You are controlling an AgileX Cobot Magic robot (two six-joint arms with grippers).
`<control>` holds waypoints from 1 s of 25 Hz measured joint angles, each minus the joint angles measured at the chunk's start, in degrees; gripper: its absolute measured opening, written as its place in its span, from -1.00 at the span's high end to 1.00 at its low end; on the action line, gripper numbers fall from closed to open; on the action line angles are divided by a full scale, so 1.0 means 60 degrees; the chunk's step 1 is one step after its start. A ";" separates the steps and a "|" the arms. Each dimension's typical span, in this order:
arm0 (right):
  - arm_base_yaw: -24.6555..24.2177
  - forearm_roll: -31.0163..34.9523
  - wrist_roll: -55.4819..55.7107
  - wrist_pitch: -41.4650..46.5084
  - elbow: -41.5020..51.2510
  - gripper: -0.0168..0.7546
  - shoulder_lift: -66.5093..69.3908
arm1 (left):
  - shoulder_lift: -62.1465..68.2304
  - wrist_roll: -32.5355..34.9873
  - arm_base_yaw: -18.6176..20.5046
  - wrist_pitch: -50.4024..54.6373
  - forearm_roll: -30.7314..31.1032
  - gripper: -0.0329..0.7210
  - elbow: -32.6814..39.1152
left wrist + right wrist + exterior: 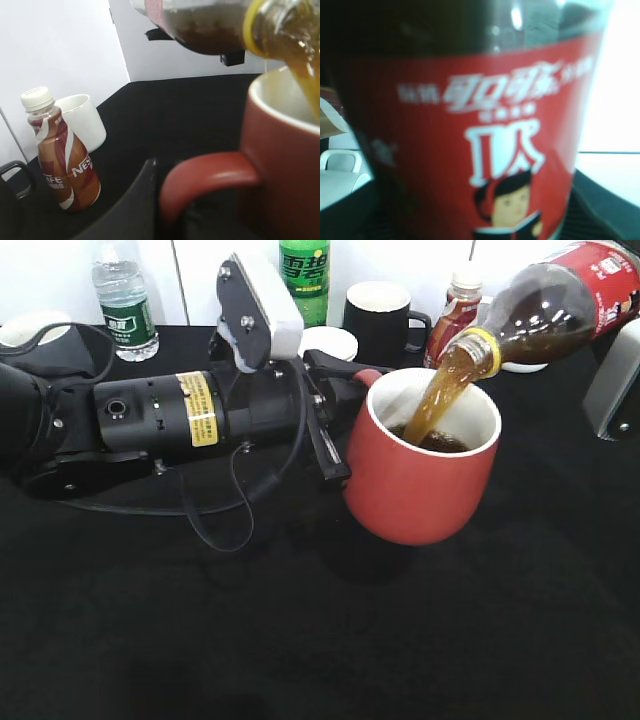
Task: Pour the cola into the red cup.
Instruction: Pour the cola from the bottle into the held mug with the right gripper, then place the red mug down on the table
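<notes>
**As cola streams, we steady the cup**

While the cola bottle [570, 295], tipped from upper right, pours into the red cup [420, 475] at table center, our left gripper [335, 425] clamps the handle; the right gripper's jaws stay hidden. We keep the stream centered, easing off before the rim.

Red cup [420, 475] near table [300, 640] centre, handle [210, 175] toward the left gripper [335, 415], whose fingers sit on either side of it. Cola bottle [560, 300] tilted above and right of the cup, mouth over the rim; stream [440, 390] falls into the cup. Behind, left to right: water bottle [125, 305], Sprite bottle [305, 278], small white cup [328, 342], dark mug [380, 320], Nescafe bottle [458, 315]. The white cup is just beside the Nescafe bottle in the left wrist view.
</notes>
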 joint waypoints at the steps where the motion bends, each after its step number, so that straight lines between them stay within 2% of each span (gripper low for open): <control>1: 0.0000 0.0000 0.0168 0.0000 0.0000 -0.31 0.0000 | 0.0000 0.0000 0.0000 0.0033 -0.0005 0.79 0.0000; 5: 0.0000 -0.0244 0.2216 -0.0117 0.0000 -0.31 0.0000 | 0.0004 0.0025 0.0000 0.0012 -0.0564 0.79 0.0000; 7: 0.0000 -0.0704 0.4013 -0.0145 0.0000 -0.31 0.0000 | 0.0011 0.0032 0.0000 -0.0129 -0.0895 0.79 0.0000; 10: 0.0000 -0.0808 0.8219 -0.0030 0.0000 -0.31 0.0000 | 0.0011 0.0032 0.0044 -0.0137 -0.0937 0.79 0.0000; 12: 0.0000 -0.0819 1.1124 0.0374 0.0000 -0.31 0.0000 | -0.0230 0.0032 0.0318 -0.0039 -0.0919 0.79 0.0000; 16: 0.0000 -0.0819 1.3791 0.0601 0.0000 -0.31 0.0000 | -0.1339 0.0032 0.1428 0.0387 -0.0917 0.79 0.0000; 19: 0.0000 -0.0730 1.4785 0.0601 0.0000 -0.31 0.0000 | -0.2168 0.0032 0.2460 0.0998 -0.0884 0.79 0.0327; 22: 0.0000 -0.0441 1.5018 0.0601 0.0000 -0.31 0.0000 | -0.2391 0.0032 0.3685 0.0905 -0.0935 0.79 0.0986; 25: 0.0000 -0.0430 1.5087 0.0605 0.0000 -0.31 0.0000 | -0.2334 0.0341 0.4595 0.0555 -0.1769 0.79 0.1832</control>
